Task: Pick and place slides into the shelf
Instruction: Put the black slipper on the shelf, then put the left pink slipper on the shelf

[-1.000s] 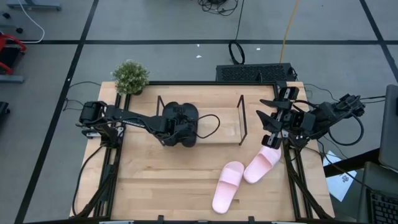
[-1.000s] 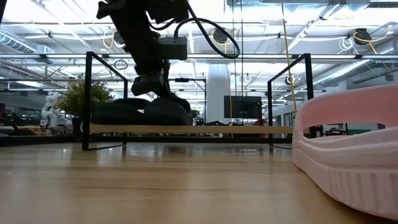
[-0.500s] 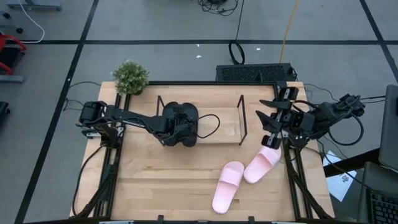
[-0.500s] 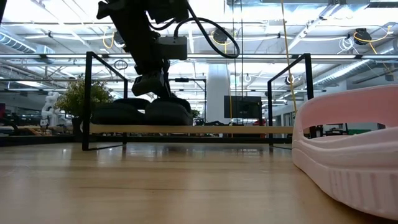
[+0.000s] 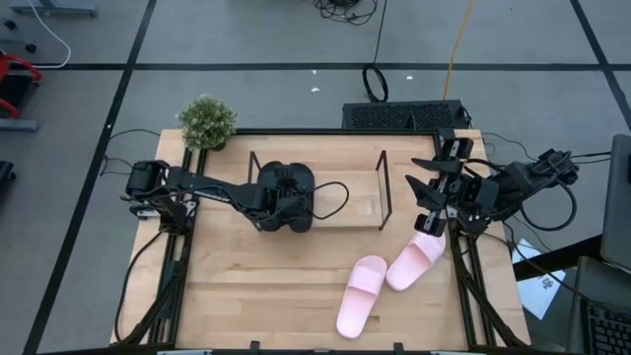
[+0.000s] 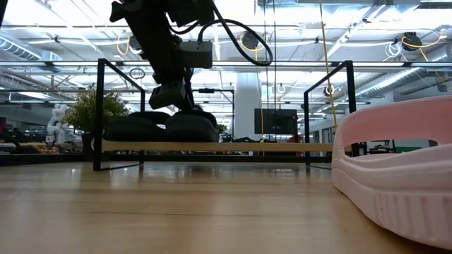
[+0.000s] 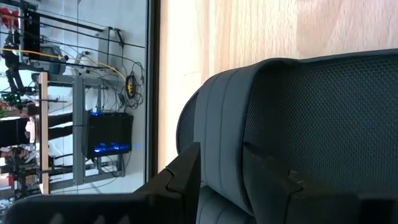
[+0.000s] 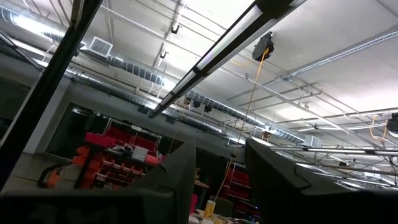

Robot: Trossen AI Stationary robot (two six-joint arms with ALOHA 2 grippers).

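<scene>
The black slides sit in the shelf; the left gripper pinches one's strap. Two pink slides lie on the table, looking light and bendy. Grab their broad strap. The right gripper waits, slightly open, empty.

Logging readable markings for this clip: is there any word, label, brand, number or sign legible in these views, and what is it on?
No text can be read anywhere.
Black slides in the shelf: no brand or label shows.
Pink slides: plain, no marking shows.
Sheet of paper beside the table: carries dark marks, too small to read.
Room behind, in the low view: no legible sign.
</scene>
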